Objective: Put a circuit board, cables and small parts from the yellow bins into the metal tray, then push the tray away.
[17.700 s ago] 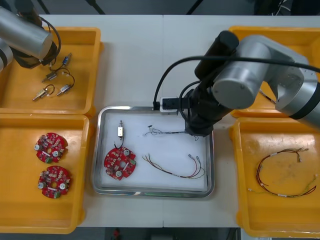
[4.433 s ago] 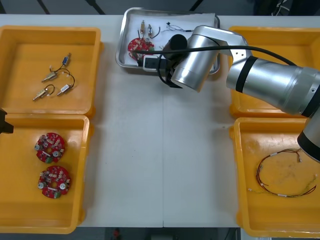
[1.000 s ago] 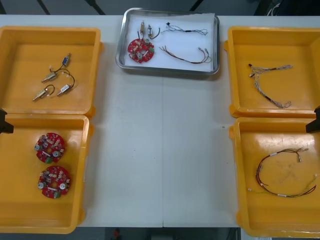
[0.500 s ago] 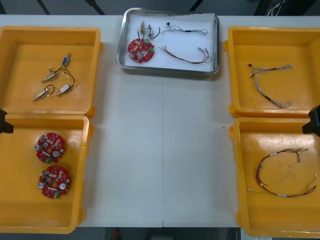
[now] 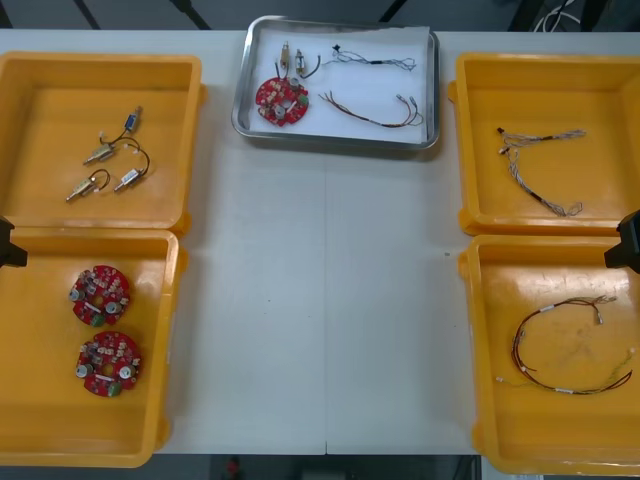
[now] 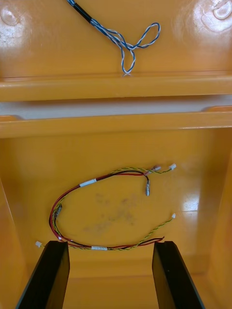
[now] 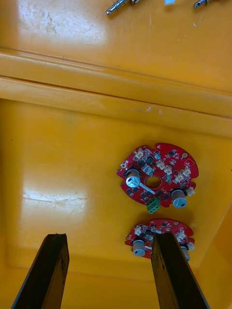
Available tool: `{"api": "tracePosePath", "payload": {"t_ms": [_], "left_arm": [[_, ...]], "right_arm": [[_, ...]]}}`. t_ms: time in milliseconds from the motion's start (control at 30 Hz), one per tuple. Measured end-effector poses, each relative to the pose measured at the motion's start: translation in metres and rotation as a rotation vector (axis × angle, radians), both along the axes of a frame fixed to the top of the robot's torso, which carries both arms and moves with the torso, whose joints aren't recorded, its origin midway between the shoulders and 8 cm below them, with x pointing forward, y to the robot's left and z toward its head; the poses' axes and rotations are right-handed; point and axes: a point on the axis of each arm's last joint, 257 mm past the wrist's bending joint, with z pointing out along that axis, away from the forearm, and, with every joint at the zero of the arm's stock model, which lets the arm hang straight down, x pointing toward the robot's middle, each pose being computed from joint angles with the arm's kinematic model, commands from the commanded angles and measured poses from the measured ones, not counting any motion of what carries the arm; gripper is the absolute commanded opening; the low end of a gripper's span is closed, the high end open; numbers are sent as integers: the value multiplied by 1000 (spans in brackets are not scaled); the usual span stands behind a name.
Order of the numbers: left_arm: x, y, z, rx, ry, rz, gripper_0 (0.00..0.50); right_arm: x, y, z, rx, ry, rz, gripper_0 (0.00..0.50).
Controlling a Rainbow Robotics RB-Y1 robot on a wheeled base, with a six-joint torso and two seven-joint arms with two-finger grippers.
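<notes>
The metal tray [image 5: 432, 90] lies at the table's far edge, white inside. It holds a round red circuit board [image 5: 281, 100], small metal parts [image 5: 291, 59], a thin black cable [image 5: 372, 60] and a red and yellow cable [image 5: 372, 112]. My left gripper [image 7: 107, 270] stands open above the near left bin [image 7: 63, 159], with two red circuit boards [image 7: 157, 176] beyond its fingers. My right gripper [image 6: 110, 273] stands open over the near right bin [image 6: 29, 164], just short of a red and yellow cable [image 6: 104, 207]. Both arms sit at the table's sides, left [image 5: 8, 245] and right [image 5: 627, 243].
The far left bin [image 5: 60, 205] holds several small metal parts [image 5: 105, 168]. In the far right bin [image 5: 470, 140] lies a twisted blue and white cable [image 5: 537, 170]. The near left bin [image 5: 30, 400] holds two boards [image 5: 100, 296], and the near right bin [image 5: 490, 400] a cable [image 5: 565, 345].
Over the last second the right arm's tip at the right edge stayed still. Earlier, the right arm pushed the tray from the table's middle to the far edge and withdrew.
</notes>
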Motion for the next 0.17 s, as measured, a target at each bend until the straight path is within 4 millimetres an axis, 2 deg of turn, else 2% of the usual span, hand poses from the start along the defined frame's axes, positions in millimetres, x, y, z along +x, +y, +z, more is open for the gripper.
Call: {"api": "tracePosePath", "payload": {"t_ms": [167], "left_arm": [[0,0,0,0,0,0,500]], "right_arm": [[0,0,0,0,0,0,500]]}}
